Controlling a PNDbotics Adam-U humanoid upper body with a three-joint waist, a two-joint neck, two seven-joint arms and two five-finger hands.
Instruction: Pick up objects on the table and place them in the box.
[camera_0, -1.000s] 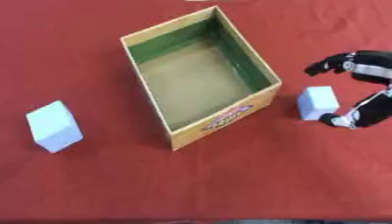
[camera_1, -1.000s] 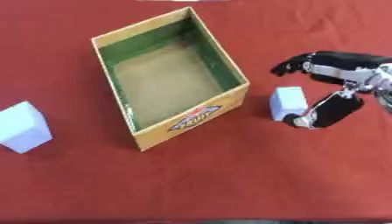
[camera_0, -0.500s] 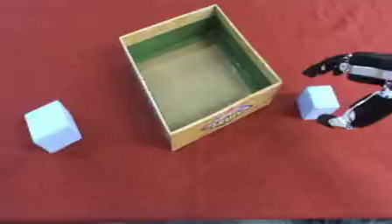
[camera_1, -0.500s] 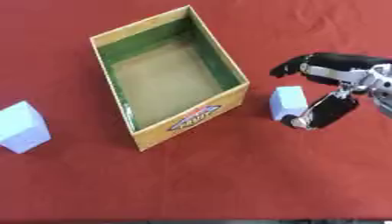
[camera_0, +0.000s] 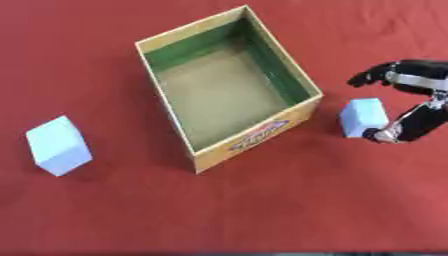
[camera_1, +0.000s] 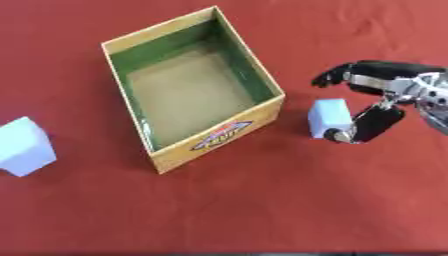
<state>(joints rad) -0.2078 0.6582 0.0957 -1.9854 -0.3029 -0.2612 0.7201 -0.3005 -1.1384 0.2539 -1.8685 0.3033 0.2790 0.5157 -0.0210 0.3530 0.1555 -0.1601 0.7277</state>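
- The right hand (camera_1: 378, 102) is reaching in from the right edge, spread open around a small pale blue block (camera_1: 329, 117); thumb below, fingers above, not closed on it.
- That block is standing on the red counter (camera_1: 262, 200), just right of the open cardboard box (camera_1: 192, 145).
- A second pale blue block (camera_0: 58, 145) is sitting at the left, well apart.
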